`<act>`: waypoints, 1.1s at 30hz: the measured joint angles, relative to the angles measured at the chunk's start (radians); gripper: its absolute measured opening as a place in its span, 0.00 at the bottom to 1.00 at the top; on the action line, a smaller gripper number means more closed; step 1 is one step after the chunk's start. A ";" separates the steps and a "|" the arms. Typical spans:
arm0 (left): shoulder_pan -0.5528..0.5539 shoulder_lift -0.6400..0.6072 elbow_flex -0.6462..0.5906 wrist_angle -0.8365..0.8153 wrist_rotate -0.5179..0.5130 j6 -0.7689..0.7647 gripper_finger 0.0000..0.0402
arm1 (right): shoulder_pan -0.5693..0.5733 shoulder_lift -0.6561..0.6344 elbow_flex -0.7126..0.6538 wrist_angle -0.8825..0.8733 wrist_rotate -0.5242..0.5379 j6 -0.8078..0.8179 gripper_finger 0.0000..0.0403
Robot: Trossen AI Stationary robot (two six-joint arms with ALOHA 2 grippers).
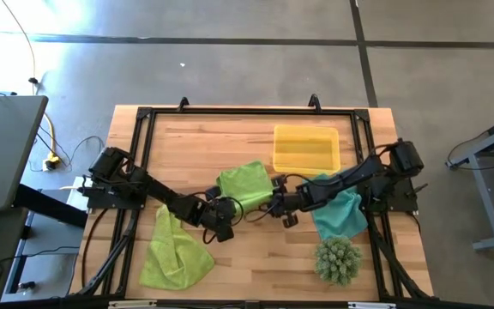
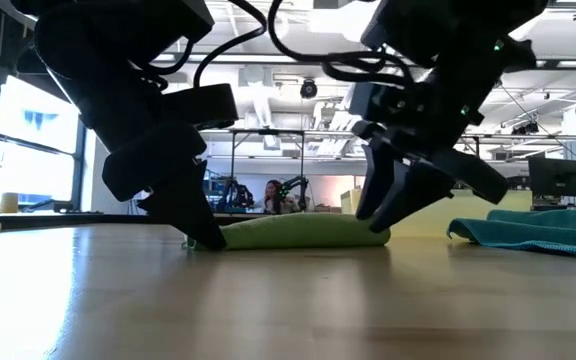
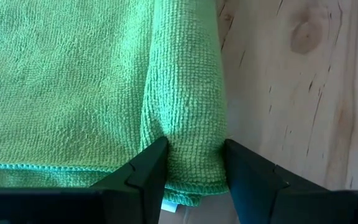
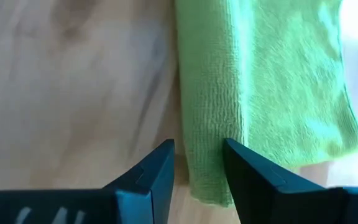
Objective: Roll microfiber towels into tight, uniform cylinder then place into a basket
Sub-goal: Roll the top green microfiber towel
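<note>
A lime-green towel lies flat at the table's middle, its near edge rolled into a low roll. My left gripper is part open around the roll's left end. My right gripper is part open around the roll's right end. A second lime-green towel lies crumpled at the near left. The teal towel lies bunched at the right, under my right arm. The yellow basket stands at the far right. My left gripper has the rolled edge near its end between its two part-open fingers, and the cloth is dented in between them. The fingers slant down onto the table and lie across the roll, which rests on the table. My right gripper has the rolled edge at its other end between its two fingers. One finger lies against the fold; the other stands at the roll's outer side. The fingers slant down, and the roll rests on the wood.
A spiky green ball-shaped plant stands at the near right, close to the teal towel. A black frame runs round the table's edges. Bare wood lies between the two lime-green towels and at the far left.
</note>
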 joint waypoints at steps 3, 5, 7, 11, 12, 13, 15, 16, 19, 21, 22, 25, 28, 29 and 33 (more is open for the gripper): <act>0.000 0.000 0.000 0.000 0.000 0.000 0.36 | -0.029 0.000 0.000 0.000 -0.009 0.014 0.32; 0.000 0.000 0.000 0.001 0.000 0.000 0.36 | -0.045 0.000 0.000 0.000 -0.027 0.014 0.32; -0.001 0.000 0.000 0.001 0.000 0.000 0.36 | -0.060 0.002 0.000 0.000 -0.052 0.013 0.32; -0.001 0.000 0.000 0.001 -0.001 0.000 0.36 | -0.085 0.031 0.000 0.000 -0.122 0.013 0.32; -0.001 0.000 0.000 0.001 -0.001 0.000 0.36 | -0.090 0.040 0.002 0.002 -0.139 0.012 0.32; -0.001 -0.004 -0.001 0.000 0.001 0.000 0.36 | -0.094 0.044 0.004 0.002 -0.149 0.012 0.32; -0.001 -0.005 -0.001 0.001 0.003 0.000 0.36 | -0.100 0.053 0.004 0.001 -0.156 0.013 0.32; -0.001 -0.008 -0.001 0.000 0.003 0.000 0.36 | -0.102 0.053 0.004 0.000 -0.157 0.013 0.32; -0.001 -0.034 0.000 -0.004 0.023 -0.002 0.36 | -0.112 0.054 0.004 -0.005 -0.171 0.039 0.32; -0.001 -0.049 0.009 -0.022 0.034 -0.003 0.36 | -0.118 0.055 0.004 -0.013 -0.195 0.042 0.31; -0.003 -0.067 0.013 -0.044 0.045 -0.004 0.36 | -0.122 0.055 0.004 -0.015 -0.210 0.043 0.30; -0.007 -0.104 0.034 -0.082 0.069 -0.006 0.36 | -0.135 0.056 0.004 -0.026 -0.238 0.076 0.24; -0.011 -0.134 0.043 -0.118 0.085 -0.007 0.36 | -0.149 0.056 0.005 -0.034 -0.253 0.104 0.15; -0.012 -0.142 0.045 -0.120 0.090 -0.007 0.36 | -0.154 0.056 0.005 -0.035 -0.262 0.116 0.11; -0.031 -0.179 0.045 -0.123 0.076 -0.003 0.36 | -0.173 0.057 0.005 -0.044 -0.315 0.125 0.02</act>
